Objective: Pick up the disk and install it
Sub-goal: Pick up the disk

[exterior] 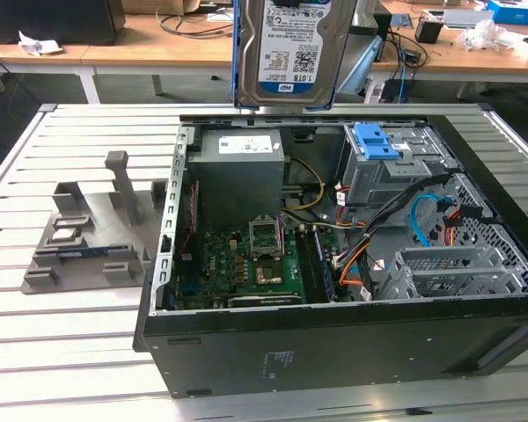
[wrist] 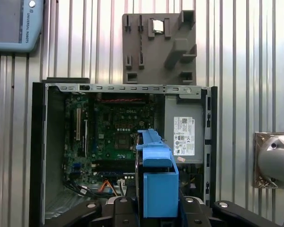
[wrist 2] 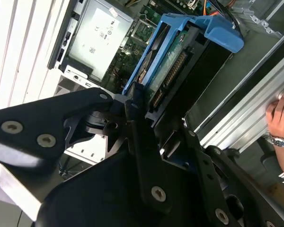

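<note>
The disk [exterior: 286, 53], a silver hard drive with a white-and-blue label in a blue plastic frame, hangs upright above the back edge of the open computer case [exterior: 334, 352]. In the second wrist view my gripper [wrist 2: 142, 106] is shut on the disk [wrist 2: 175, 52], its black fingers [wrist 2: 85, 106] clamping the near end, with the circuit-board side showing. In the first wrist view the disk [wrist: 156, 179] appears edge-on between the black fingers [wrist: 120, 204], high over the case [wrist: 38, 142] interior.
Inside the case are a grey power supply box [exterior: 240, 163], the motherboard [exterior: 255, 264], cables and a metal drive cage topped by a bare blue bracket [exterior: 376, 141]. A grey fixture [exterior: 88, 237] lies on the slatted table. A person's hand [wrist 2: 279, 118] rests on a rail.
</note>
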`<state>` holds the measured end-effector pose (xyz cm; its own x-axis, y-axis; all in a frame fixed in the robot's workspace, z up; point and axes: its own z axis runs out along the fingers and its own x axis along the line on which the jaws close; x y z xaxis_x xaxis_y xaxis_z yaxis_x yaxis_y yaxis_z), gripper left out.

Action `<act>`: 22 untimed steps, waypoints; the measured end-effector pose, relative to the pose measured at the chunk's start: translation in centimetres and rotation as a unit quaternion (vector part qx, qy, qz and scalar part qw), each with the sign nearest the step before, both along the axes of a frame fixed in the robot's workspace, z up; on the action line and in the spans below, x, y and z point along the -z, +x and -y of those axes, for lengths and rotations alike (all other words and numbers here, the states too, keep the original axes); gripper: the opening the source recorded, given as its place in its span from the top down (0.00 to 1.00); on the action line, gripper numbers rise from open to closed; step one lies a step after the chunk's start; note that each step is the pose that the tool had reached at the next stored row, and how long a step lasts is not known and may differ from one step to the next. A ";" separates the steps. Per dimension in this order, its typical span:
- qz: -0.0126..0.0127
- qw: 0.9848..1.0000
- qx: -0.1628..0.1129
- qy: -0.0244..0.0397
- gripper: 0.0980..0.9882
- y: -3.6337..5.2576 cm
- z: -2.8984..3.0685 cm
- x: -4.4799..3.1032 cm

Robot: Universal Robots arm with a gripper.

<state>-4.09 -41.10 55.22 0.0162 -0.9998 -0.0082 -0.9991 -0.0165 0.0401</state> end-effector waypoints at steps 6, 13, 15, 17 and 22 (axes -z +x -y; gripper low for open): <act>0.000 1.000 0.000 0.000 0.70 0.00 1.37 0.00; 0.000 1.000 0.000 0.000 0.70 0.00 2.94 0.00; 0.000 1.000 0.000 0.000 0.70 0.00 3.40 0.00; 0.000 1.000 0.000 0.000 0.70 0.00 3.83 0.00; 0.000 1.000 0.000 0.000 0.70 0.00 4.97 0.00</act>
<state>-4.09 -46.08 55.22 0.0162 -0.9998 -0.0082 -0.9991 -0.0165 0.0401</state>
